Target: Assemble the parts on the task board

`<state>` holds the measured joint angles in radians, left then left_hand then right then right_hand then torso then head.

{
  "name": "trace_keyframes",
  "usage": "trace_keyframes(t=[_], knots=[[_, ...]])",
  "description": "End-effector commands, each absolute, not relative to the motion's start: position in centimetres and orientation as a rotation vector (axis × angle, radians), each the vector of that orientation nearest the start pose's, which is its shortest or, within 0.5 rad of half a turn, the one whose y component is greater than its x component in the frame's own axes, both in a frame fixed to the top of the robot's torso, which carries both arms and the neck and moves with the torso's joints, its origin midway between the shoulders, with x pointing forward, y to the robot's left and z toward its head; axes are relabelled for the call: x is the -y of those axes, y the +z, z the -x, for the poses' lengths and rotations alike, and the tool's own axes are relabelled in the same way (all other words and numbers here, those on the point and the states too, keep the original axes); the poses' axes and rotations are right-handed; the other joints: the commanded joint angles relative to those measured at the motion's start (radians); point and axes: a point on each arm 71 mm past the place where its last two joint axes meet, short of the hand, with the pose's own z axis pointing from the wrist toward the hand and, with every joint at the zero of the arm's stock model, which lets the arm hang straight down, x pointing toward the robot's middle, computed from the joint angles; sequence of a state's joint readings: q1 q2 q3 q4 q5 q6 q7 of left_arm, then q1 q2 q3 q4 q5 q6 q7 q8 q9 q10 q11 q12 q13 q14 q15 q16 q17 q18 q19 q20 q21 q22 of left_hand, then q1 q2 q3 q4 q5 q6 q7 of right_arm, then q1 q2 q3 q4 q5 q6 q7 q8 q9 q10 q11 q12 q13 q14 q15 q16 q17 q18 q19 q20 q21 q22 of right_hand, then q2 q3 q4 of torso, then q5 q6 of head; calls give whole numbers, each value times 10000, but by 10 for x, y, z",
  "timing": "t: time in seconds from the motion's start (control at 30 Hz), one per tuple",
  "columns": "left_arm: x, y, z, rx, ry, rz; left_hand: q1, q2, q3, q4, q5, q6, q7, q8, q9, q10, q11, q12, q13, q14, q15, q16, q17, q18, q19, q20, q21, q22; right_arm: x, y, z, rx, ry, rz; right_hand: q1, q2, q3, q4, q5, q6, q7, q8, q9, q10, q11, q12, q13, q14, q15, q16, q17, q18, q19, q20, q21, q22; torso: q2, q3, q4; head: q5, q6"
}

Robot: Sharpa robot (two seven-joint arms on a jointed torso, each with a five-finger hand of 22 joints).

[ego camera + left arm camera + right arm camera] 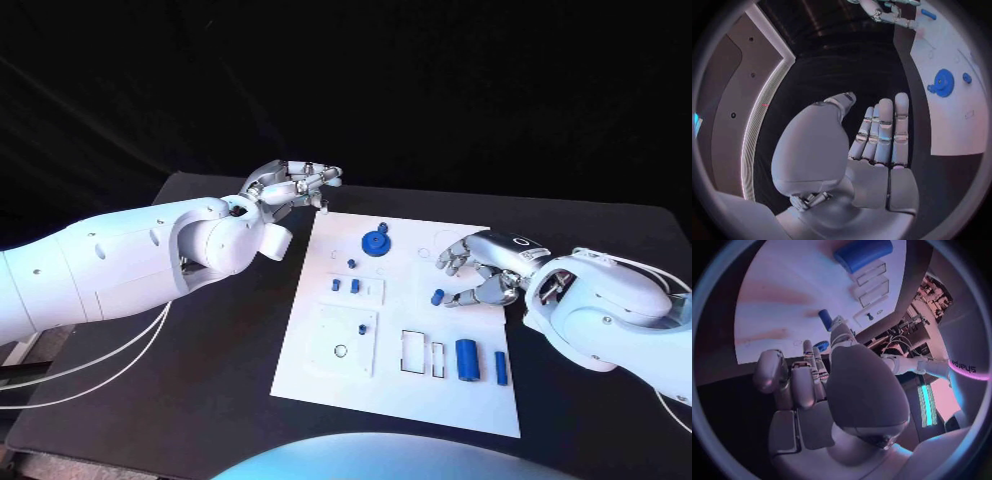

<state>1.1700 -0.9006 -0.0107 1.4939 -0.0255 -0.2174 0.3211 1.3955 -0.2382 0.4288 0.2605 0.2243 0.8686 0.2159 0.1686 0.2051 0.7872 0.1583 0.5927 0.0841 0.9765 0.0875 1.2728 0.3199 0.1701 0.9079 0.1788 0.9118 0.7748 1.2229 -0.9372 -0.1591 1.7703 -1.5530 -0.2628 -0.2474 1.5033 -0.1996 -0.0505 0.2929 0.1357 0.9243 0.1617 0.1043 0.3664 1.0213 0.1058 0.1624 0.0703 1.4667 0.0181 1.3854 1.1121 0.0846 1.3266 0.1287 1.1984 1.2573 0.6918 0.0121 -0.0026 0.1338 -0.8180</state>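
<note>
The white task board (418, 400) lies mid-table. My left hand (296, 183) hovers off its far left corner; the left wrist view shows that hand (879, 135) with straight fingers and nothing in it. My right hand (483, 268) rests over the board's right edge, fingers curled towards a small blue part (437, 296) just past its fingertips. In the right wrist view the small blue part (821, 346) sits on the board just past the thumb of the right hand (817, 375). A round blue disc (375, 243) stands near the far edge.
A blue cylinder (467, 360) and a thin blue bar (500, 367) lie at the board's near right beside two rectangular slots (426, 354). Small blue pegs (346, 285) stand mid-board. Black table (173, 400) surrounds the board.
</note>
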Motion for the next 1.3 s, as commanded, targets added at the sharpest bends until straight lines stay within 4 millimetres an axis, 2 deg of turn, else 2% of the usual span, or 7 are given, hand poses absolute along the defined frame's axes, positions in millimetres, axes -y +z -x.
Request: trace_keyframes(t=[0.03,0.27,0.43,0.6,0.77,1.1,1.3], knots=[[-240,-188,-490,-14961,-15434,11562,-157,53,-254,104,-60,-110,-4,55,30,-102,-30,102,25,-88,-17,-5,22,139,-39,33,-88,-43,177,-210,-419,-18858,5942,3066,43,80,90,-6,28,66,-31,39,9,87,-34,90,-4,152,41,54,53,88,82,-6,64,41,21,-8,2,1,-32],[-241,-188,-490,-14974,-15417,11580,-170,77,-362,146,-61,-144,-2,56,37,-130,-27,134,30,-97,-14,7,28,140,-31,36,-111,-58,172,-218,-418,-19159,5927,3253,238,414,399,-51,-13,375,-84,172,34,598,-134,330,-2,180,-45,141,183,50,228,-81,191,189,11,-5,8,-10,-39],[-241,-188,-490,-14993,-15415,11589,-170,98,-398,163,-59,-153,-1,59,42,-141,-26,147,33,-99,-13,12,31,140,-27,38,-119,-64,169,-221,-418,-19203,5985,3212,413,895,1365,-8,0,741,-197,196,-64,1354,-240,168,-44,197,-148,194,178,-58,548,-174,610,588,13,0,-10,-17,-17],[-241,-188,-490,-15013,-15409,11599,-161,134,-420,176,-53,-159,-1,63,46,-151,-24,160,35,-100,-13,17,33,140,-21,38,-125,-69,166,-222,-418,-19254,6051,3204,300,1014,2008,-15,9,1017,-232,207,-122,1759,-309,-65,-45,193,-205,180,78,-102,687,-236,786,761,14,3,-9,-31,-27],[-241,-188,-490,-15025,-15402,11606,-147,160,-431,180,-49,-163,-1,66,49,-158,-25,169,36,-101,-13,20,35,141,-17,39,-129,-72,165,-223,-418,-19215,6116,3191,339,975,2724,-28,19,1236,-239,217,-157,2038,-343,-278,-44,198,-241,193,56,-122,744,-275,858,850,16,9,-7,-37,-47],[-241,-188,-490,-15076,-15386,11629,-100,209,-449,175,-42,-175,0,72,56,-176,-25,187,38,-102,-14,29,39,142,-6,39,-137,-79,162,-222,-418,-18929,6163,3031,-360,225,4660,-69,-26,1426,-215,158,-184,2502,-353,-784,-9,188,-243,214,-45,-147,816,-291,928,1004,8,1,-9,-76,-59],[-241,-189,-490,-15092,-15375,11638,-23,248,-465,150,-36,-188,0,80,64,-197,-25,208,40,-105,-15,37,42,143,7,38,-145,-86,163,-220,-419,-18565,6069,2831,-418,214,5115,-174,-27,1615,-277,267,-109,2686,-404,-814,22,194,-282,237,-31,-153,842,-312,957,1052,7,-3,-6,-85,-58]])
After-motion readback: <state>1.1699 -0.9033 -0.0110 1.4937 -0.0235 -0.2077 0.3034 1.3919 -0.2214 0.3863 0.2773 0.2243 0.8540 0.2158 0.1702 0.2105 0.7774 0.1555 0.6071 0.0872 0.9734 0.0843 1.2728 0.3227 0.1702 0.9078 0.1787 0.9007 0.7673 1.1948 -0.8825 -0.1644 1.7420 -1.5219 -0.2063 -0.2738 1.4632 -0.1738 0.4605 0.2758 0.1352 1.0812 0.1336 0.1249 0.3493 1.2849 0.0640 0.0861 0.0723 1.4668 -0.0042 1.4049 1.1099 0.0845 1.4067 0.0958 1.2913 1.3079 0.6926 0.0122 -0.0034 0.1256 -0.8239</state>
